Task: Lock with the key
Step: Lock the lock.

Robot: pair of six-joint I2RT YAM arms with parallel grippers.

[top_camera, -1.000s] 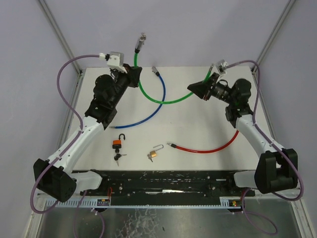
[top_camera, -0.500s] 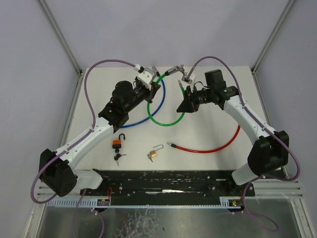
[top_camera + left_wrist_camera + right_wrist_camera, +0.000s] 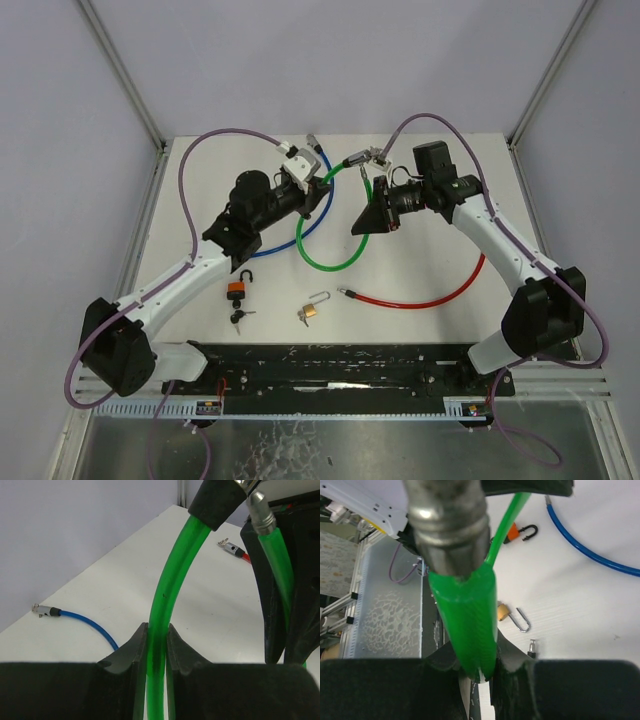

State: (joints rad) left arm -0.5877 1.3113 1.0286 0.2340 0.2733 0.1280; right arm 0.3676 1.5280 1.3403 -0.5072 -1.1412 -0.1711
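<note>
Left jaws and right jaws both clench the glossy, tubular green cable (image 3: 162, 605).

No text, label, brand, number or sign can be read in any of the views. No lettering is made out on the green cable (image 3: 318, 264), the orange padlock (image 3: 237, 290) or the brass padlock (image 3: 310, 313); the two padlocks are shown too small for any marking to be told.
</note>
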